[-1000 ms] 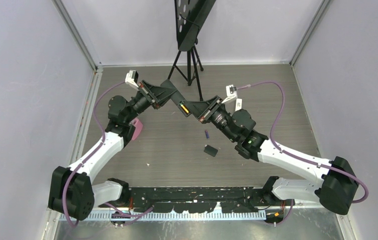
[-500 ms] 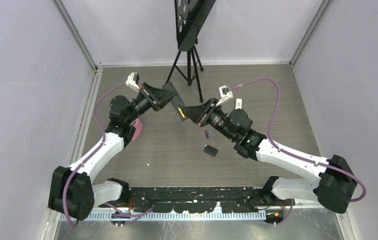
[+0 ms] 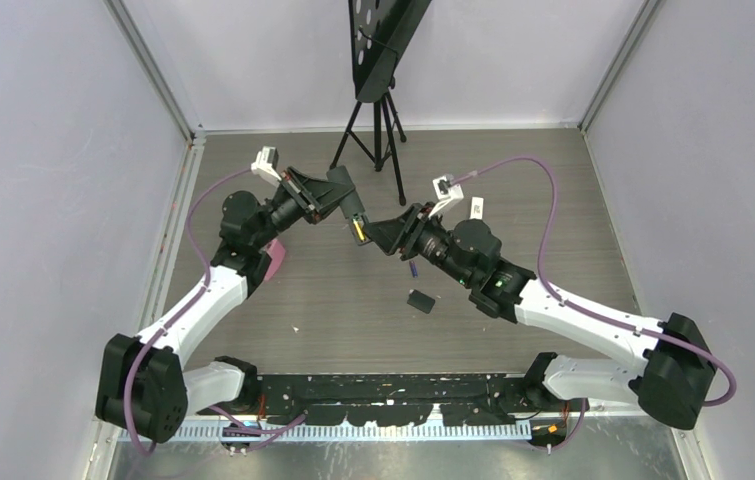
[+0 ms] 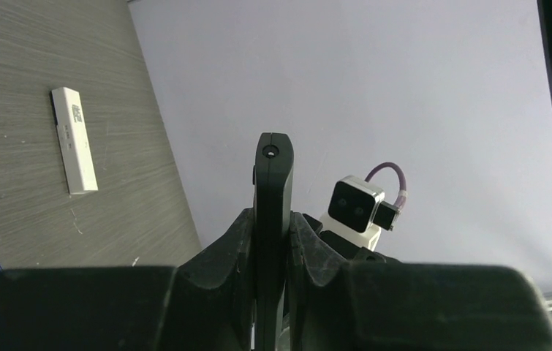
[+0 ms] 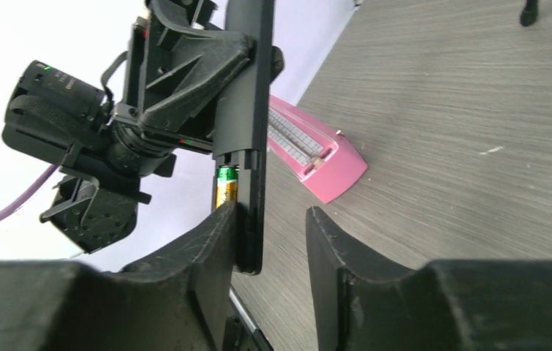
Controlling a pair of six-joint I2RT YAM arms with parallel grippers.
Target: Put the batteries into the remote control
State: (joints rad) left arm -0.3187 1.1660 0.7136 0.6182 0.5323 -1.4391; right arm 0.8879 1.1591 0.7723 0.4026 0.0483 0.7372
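Now my left gripper [image 4: 273,219] is closed tight on the black remote control [image 4: 273,172], which shows near the middle of the top view. My right gripper [image 5: 274,218] stands partly open, with the lower end of the remote between its jaws, close against one finger. An orange-yellow battery [image 5: 226,186] sits in the open compartment. A purple battery [image 3: 413,268] lies on the table [image 3: 333,300], just right of centre.

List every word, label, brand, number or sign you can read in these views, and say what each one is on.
No text is legible in any view.
white remote: a small dark mark near one end, too small to read.
orange-yellow battery: green and gold wrap, no lettering can be made out.
pink remote: rows of keys, any labels too small to read.
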